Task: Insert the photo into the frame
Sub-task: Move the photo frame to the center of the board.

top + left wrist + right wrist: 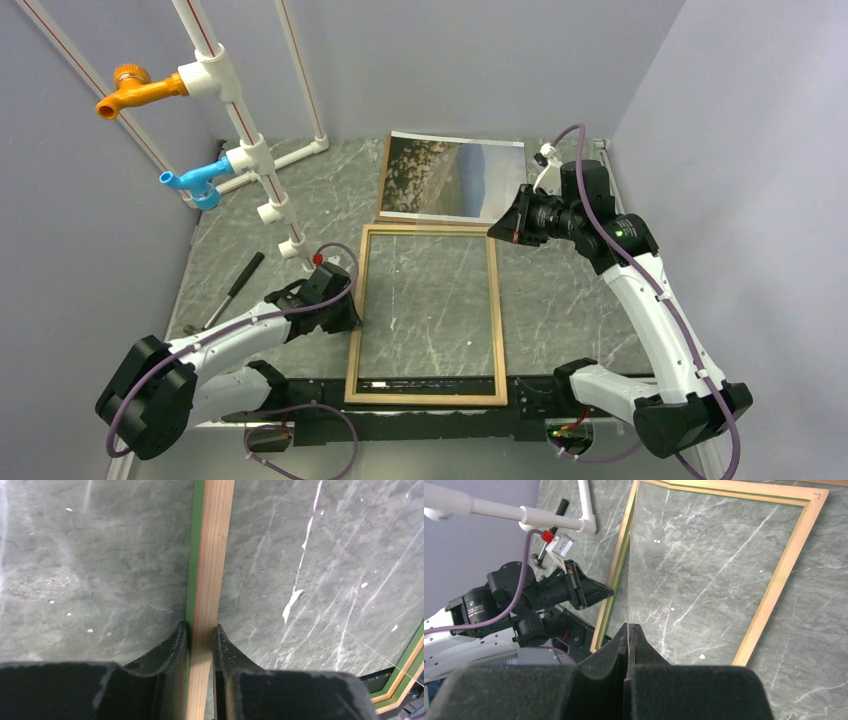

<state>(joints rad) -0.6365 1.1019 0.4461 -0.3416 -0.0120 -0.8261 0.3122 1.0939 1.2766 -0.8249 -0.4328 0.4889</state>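
At the upper left of the top view a white pipe stand (240,120) carries an orange tap (135,90) and a blue tap (195,182). Below them a black-handled tool (238,287) lies on the grey marbled table (570,290). The left gripper (350,318) is at the middle of the left rail of the frame (495,300). In its wrist view its fingers (175,642) press the pale wood rail from both sides. The frame lies flat at the picture's centre, pale face up. The photo (450,178) lies above it at top centre, print side up, apart from both grippers. The right gripper (493,232) hangs over the frame's upper right corner, fingers together; I cannot tell whether it touches anything.
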